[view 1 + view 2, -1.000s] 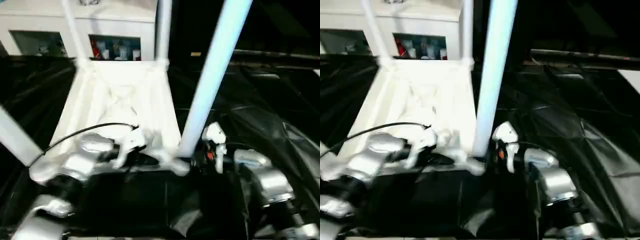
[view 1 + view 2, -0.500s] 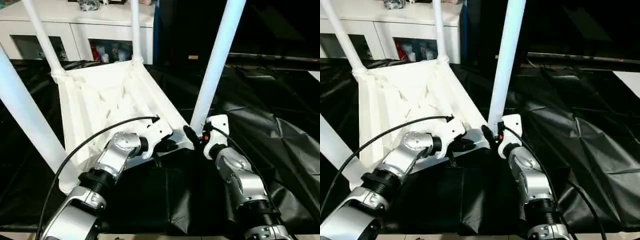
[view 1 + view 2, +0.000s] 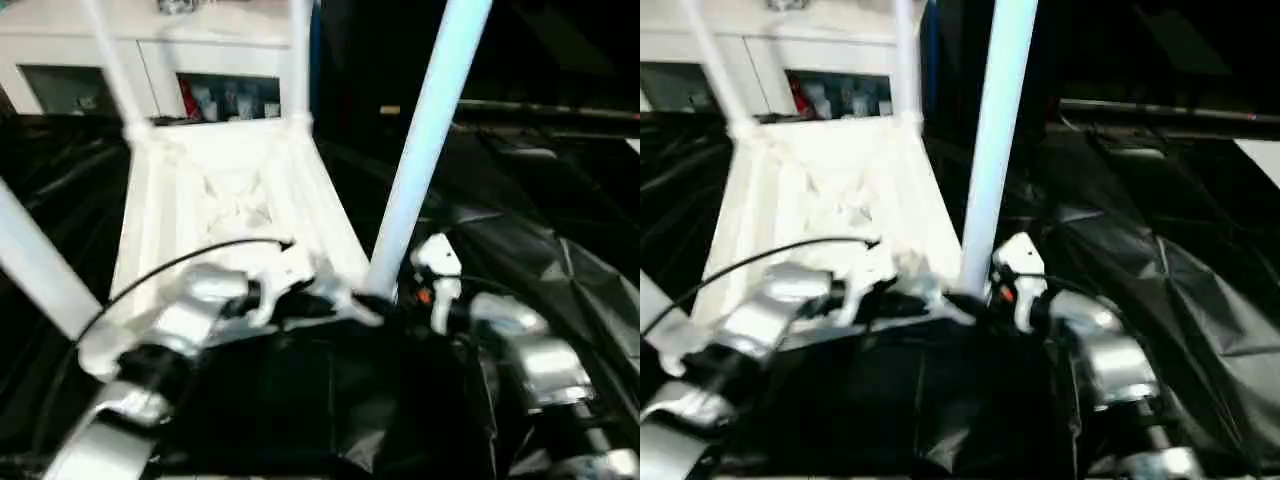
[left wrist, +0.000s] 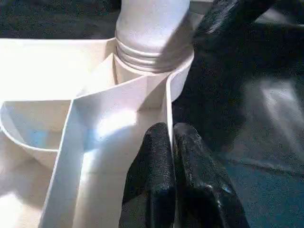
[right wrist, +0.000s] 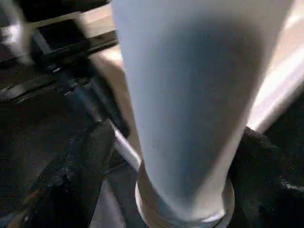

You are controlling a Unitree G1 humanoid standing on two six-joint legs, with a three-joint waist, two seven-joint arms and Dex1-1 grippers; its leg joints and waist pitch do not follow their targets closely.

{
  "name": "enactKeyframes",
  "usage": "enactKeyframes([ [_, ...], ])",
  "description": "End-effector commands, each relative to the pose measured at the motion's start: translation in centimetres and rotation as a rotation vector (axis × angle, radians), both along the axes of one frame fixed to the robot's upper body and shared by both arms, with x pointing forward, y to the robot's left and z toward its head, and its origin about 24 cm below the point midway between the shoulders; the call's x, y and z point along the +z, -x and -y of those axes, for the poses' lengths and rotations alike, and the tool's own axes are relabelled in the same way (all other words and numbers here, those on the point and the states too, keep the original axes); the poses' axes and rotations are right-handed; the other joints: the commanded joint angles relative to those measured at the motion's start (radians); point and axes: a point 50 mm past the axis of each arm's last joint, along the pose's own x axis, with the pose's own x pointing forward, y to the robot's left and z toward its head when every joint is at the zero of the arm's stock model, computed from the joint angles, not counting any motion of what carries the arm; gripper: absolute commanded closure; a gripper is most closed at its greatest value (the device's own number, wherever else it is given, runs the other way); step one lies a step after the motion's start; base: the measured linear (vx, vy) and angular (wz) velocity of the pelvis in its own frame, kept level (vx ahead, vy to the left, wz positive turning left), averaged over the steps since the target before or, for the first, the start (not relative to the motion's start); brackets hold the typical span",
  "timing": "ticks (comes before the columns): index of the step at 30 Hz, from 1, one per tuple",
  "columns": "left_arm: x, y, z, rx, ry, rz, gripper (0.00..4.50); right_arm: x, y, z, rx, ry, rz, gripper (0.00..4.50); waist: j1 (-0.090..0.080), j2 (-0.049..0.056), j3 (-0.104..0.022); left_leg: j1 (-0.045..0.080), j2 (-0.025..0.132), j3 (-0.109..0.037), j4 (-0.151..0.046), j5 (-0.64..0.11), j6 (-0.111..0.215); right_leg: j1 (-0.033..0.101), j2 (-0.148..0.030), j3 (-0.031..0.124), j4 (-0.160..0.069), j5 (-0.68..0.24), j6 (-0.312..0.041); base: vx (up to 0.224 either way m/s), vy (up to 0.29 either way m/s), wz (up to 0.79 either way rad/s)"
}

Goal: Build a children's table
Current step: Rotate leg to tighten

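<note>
Left hand [image 4: 172, 156] pinched shut on thin rim wall of tabletop [image 3: 235, 195], just beside near corner socket [image 4: 183, 76] w/ threaded leg [image 3: 425, 150] seated in it. Right hand [image 5: 166, 156] spread wide around that leg's base, black fingers [image 5: 80, 166] either side, contact w/ leg unclear. Tabletop upside down on black-covered surface [image 3: 560, 200], underside ribs showing, two far legs [image 3: 298, 60] upright at back corners, another leg [image 3: 35, 265] at near left; white cabinet [image 3: 200, 40] behind.
</note>
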Motion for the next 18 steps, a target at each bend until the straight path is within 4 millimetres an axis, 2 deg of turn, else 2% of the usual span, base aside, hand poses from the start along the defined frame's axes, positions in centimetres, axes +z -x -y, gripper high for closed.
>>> enactKeyframes([
  [1, -0.6, 1.2, 0.5, -0.076, 0.054, -0.095, 4.5, 0.6, 0.1, -0.1, 0.074, -0.005, -0.014, 0.78, 0.004, -0.005, -0.05, 0.005, 0.048, -0.018, -0.063, -0.192, 0.055, 0.038, -0.057, 0.045, -0.059, -0.144, -0.247, 0.0, 0.0, 0.0],
  [3, -0.7, 1.2, 0.4, -0.077, 0.053, -0.097, 4.5, 0.5, 0.2, -0.1, 0.091, 0.003, -0.019, 0.93, 0.007, -0.006, -0.049, 0.007, 0.048, -0.015, -0.061, -0.187, 0.055, 0.036, -0.056, 0.045, -0.059, -0.141, -0.252, 0.0, 0.0, 0.0],
  [7, -1.0, 1.5, -0.1, -0.08, 0.047, -0.097, 4.5, 0.5, 0.3, 0.0, 0.116, 0.004, -0.025, 1.25, 0.011, -0.008, -0.048, 0.004, 0.047, -0.017, -0.062, -0.206, 0.042, 0.038, -0.06, 0.047, -0.063, -0.191, -0.233, 0.0, 0.0, 0.0],
  [8, -1.0, 1.6, -0.2, -0.08, 0.048, -0.098, 4.5, 0.6, 0.2, 0.0, 0.116, -0.001, -0.025, 1.48, 0.011, -0.008, -0.048, 0.005, 0.047, -0.017, -0.062, -0.206, 0.041, 0.038, -0.061, 0.047, -0.063, -0.195, -0.23, 0.0, 0.0, 0.0],
  [9, -1.1, 1.7, -0.3, -0.08, 0.048, -0.101, 4.5, 0.7, 0.2, 0.0, 0.119, -0.017, -0.025, 1.48, 0.011, -0.012, -0.048, 0.004, 0.048, -0.018, -0.063, -0.204, 0.042, 0.038, -0.062, 0.047, -0.062, -0.2, -0.227, 0.0, 0.0, 0.0],
  [12, -1.2, 1.8, -0.5, -0.08, 0.049, -0.111, 4.5, 0.7, 0.3, 0.0, 0.138, -0.026, -0.034, 1.6, 0.01, -0.01, -0.049, 0.004, 0.048, -0.017, -0.062, -0.192, 0.043, 0.038, -0.06, 0.047, -0.061, -0.189, -0.227, 0.0, 0.0, 0.0],
  [13, -1.2, 1.9, -0.6, -0.08, 0.05, -0.113, 4.5, 0.7, 0.4, 0.0, 0.144, -0.028, -0.038, 1.83, 0.01, -0.01, -0.049, 0.004, 0.047, -0.017, -0.061, -0.188, 0.045, 0.037, -0.059, 0.046, -0.061, -0.181, -0.228, 0.0, 0.0, 0.0],
  [17, -1.2, 2.0, -0.7, -0.084, 0.051, -0.122, 4.5, 0.6, 0.6, 0.0, 0.143, -0.038, -0.049, 2.14, 0.012, -0.01, -0.049, 0.005, 0.047, -0.016, -0.061, -0.18, 0.047, 0.038, -0.058, 0.046, -0.059, -0.171, -0.231, 0.0, 0.0, 0.0],
  [18, -1.3, 2.0, -0.7, -0.084, 0.052, -0.122, 4.5, 0.6, 0.6, 0.1, 0.141, -0.038, -0.05, 2.14, 0.013, -0.005, -0.049, 0.006, 0.047, -0.016, -0.061, -0.186, 0.044, 0.037, -0.059, 0.046, -0.06, -0.177, -0.231, 0.0, 0.0, 0.0],
])
